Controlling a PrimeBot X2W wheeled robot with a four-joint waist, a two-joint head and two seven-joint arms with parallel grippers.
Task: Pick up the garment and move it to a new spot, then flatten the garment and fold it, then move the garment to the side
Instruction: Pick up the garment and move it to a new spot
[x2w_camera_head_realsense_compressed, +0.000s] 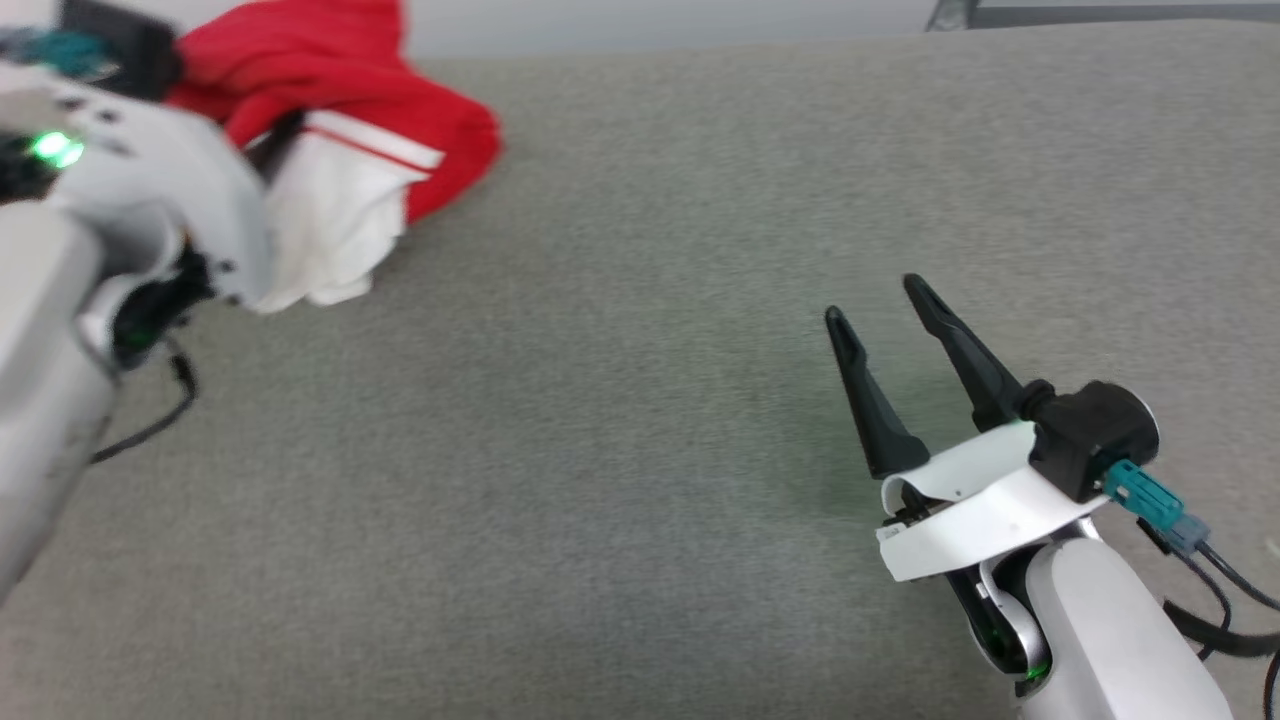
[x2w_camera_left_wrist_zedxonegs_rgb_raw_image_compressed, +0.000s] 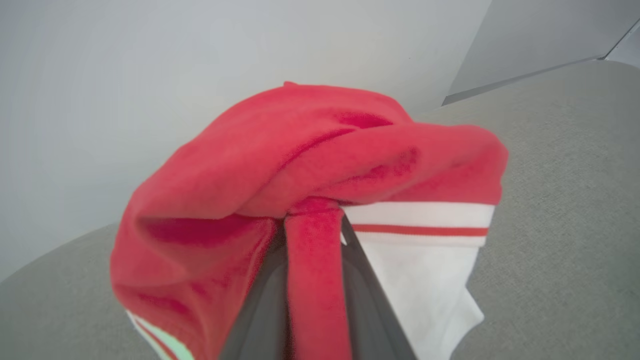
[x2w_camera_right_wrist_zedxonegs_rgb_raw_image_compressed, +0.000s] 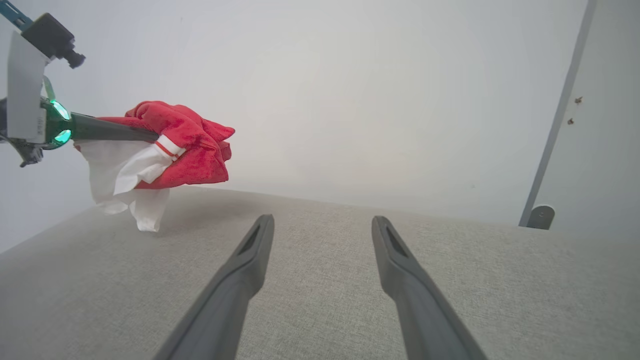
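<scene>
The garment (x2w_camera_head_realsense_compressed: 340, 130) is a bunched red jersey with white panels and striped trim, hanging at the far left of the grey surface. My left gripper (x2w_camera_left_wrist_zedxonegs_rgb_raw_image_compressed: 314, 225) is shut on a red fold of the garment (x2w_camera_left_wrist_zedxonegs_rgb_raw_image_compressed: 320, 165), which bulges over both fingers. In the right wrist view the garment (x2w_camera_right_wrist_zedxonegs_rgb_raw_image_compressed: 170, 145) hangs from the left gripper (x2w_camera_right_wrist_zedxonegs_rgb_raw_image_compressed: 150, 135) with its white tail just above the surface. My right gripper (x2w_camera_head_realsense_compressed: 880, 300) stands open at the lower right, well away from the cloth, its fingers (x2w_camera_right_wrist_zedxonegs_rgb_raw_image_compressed: 245, 270) spread with nothing between them.
A grey fabric surface (x2w_camera_head_realsense_compressed: 640, 420) spans the whole head view. A pale wall (x2w_camera_right_wrist_zedxonegs_rgb_raw_image_compressed: 350, 90) rises behind it, with a grey door frame (x2w_camera_right_wrist_zedxonegs_rgb_raw_image_compressed: 555, 135) at the right. Dark cables (x2w_camera_head_realsense_compressed: 160, 420) hang beside the left forearm.
</scene>
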